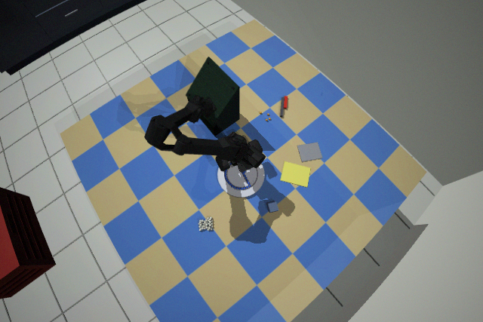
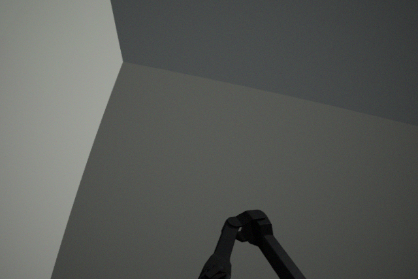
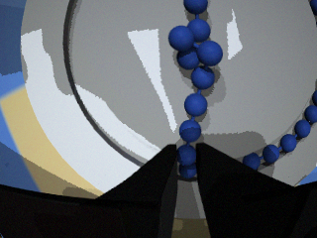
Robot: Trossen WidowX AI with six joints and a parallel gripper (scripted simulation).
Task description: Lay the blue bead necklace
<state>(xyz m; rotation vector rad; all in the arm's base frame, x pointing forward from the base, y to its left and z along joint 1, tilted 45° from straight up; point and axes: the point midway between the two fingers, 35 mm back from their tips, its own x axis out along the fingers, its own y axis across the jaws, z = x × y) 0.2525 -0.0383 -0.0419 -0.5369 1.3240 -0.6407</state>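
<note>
The round bead board [image 1: 221, 185] [image 3: 50, 101] is pale grey with a ring groove. The blue bead necklace [image 1: 246, 179] [image 3: 195, 104] lies on it. One part follows the groove on the right in the wrist view; another crosses the middle in a roughly straight line, with a small bunched clump of beads. The groove's left side in the wrist view holds no beads. My gripper [image 3: 185, 153] is low at the board's edge, shut on the necklace, with beads between its fingertips at the lower end of the crossing strand. In the top view the arm hides the fingertips.
Right of the board are a yellow square [image 1: 295, 174], a grey square [image 1: 309, 151] and a small blue-grey block [image 1: 272, 206]. White beads [image 1: 205, 224] lie lower left. A red and grey tool [image 1: 284, 105] and small orange pieces [image 1: 268, 117] lie beyond the dark green block [image 1: 214, 90].
</note>
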